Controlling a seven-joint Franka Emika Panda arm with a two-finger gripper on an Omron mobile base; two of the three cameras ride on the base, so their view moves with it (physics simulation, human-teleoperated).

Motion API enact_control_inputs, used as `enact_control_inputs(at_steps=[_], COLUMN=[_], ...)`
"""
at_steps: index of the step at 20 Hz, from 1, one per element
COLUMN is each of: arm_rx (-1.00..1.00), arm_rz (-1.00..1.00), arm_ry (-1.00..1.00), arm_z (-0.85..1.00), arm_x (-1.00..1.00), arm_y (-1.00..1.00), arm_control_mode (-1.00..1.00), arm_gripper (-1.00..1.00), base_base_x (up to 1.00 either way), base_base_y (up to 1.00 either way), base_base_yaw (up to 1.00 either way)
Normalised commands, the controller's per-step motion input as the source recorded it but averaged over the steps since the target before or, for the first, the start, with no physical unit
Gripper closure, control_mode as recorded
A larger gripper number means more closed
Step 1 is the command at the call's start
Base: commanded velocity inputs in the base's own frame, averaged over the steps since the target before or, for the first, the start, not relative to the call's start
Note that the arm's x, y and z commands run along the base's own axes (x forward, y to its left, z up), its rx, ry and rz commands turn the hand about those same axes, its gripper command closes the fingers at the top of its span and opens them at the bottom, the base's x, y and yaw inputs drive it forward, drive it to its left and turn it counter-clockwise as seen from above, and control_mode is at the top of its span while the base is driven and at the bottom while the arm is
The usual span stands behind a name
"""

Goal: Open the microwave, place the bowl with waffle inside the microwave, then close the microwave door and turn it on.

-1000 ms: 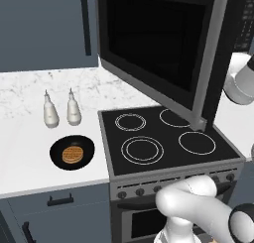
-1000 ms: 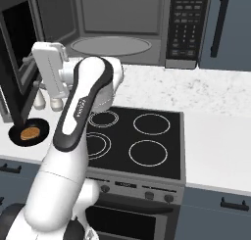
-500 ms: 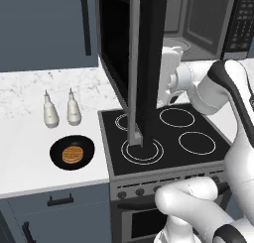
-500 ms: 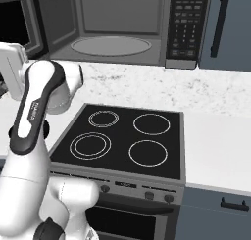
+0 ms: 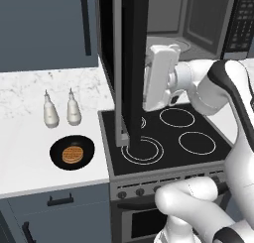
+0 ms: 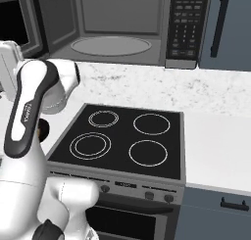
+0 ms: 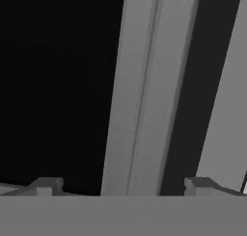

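The two-finger dark-tipped gripper point(image 7: 123, 187) is spread wide and empty, close against the inner grey frame of the large black glass-windowed microwave door point(image 5: 130, 63), which stands swung out over the left of the black four-ring stovetop point(image 5: 166, 138). Left of the stovetop, on the white marble counter point(image 5: 30, 113), sits the small shallow black bowl point(image 5: 72, 152) holding the round golden-brown grid-patterned waffle point(image 5: 72, 154); two white bottles point(image 5: 61, 108) stand just behind it. Beyond and above the stovetop the wide dark-grey built-in microwave point(image 6: 122, 26) gapes open. Next should be the bowl: pull clear of the door first, then descend vertically, pinching one rim without tilting it.
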Motion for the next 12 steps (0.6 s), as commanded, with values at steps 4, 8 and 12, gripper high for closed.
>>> enact_control_inputs(at_steps=[4,8,12], arm_rx=[0.03,-0.02,-0.20], arm_rz=[0.01,0.00,0.00], arm_ry=[0.00,0.01,0.12], arm_z=[0.00,-0.47,-0.96], arm_x=[-0.19,-0.04,0.00], arm_y=[-0.81,-0.65,-0.10], arm_control_mode=[-1.00,-1.00,-1.00], arm_gripper=[-1.00,-1.00,-1.00], base_base_x=[0.00,0.00,0.00], base_base_y=[0.00,0.00,0.00], base_base_yaw=[0.00,0.00,0.00])
